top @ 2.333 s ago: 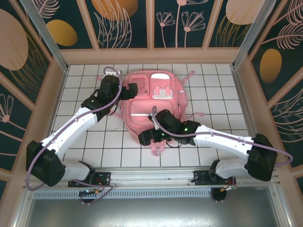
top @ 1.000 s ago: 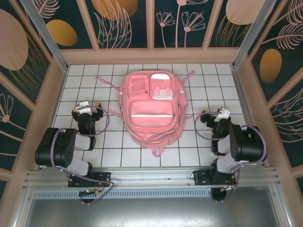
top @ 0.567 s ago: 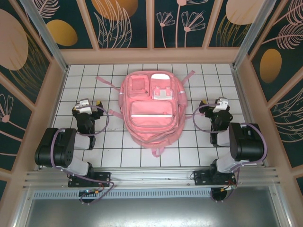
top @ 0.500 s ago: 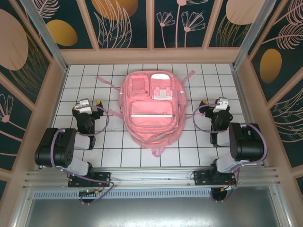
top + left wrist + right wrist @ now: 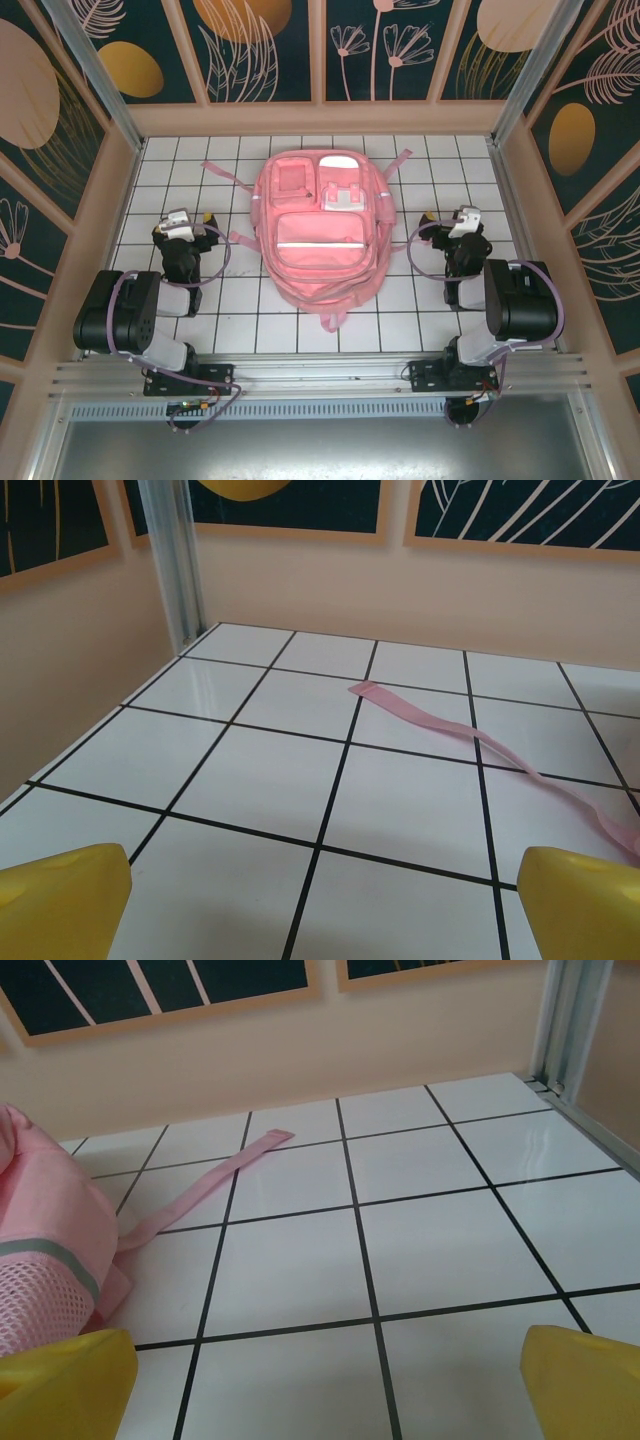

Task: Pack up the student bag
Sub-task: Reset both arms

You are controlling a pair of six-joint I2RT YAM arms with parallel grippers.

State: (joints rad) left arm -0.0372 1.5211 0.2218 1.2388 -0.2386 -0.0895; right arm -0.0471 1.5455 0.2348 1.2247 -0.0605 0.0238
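The student bag (image 5: 318, 240), a large pink backpack with a silvery stripe and whitish patches, lies flat in the middle of the tiled table. Its zips look shut, and its straps trail out at the top corners. My left gripper (image 5: 185, 222) rests folded back left of the bag, open over bare tiles (image 5: 325, 910), with yellow fingertips (image 5: 62, 900) at the frame corners. A pink strap (image 5: 480, 745) lies ahead of it. My right gripper (image 5: 457, 222) rests right of the bag, open and empty (image 5: 325, 1390). The bag's side (image 5: 45, 1245) and a strap (image 5: 205, 1182) are to its left.
Beige walls (image 5: 320, 118) with patterned panels enclose the white tiled table (image 5: 420, 300) on three sides. Metal posts stand at the back corners (image 5: 175, 565) (image 5: 570, 1030). Both folded arms sit near the front rail (image 5: 320, 375).
Both arms drew back from over the bag and folded at its sides. The right gripper then shifted slightly toward the back. Little has moved in the last half second.
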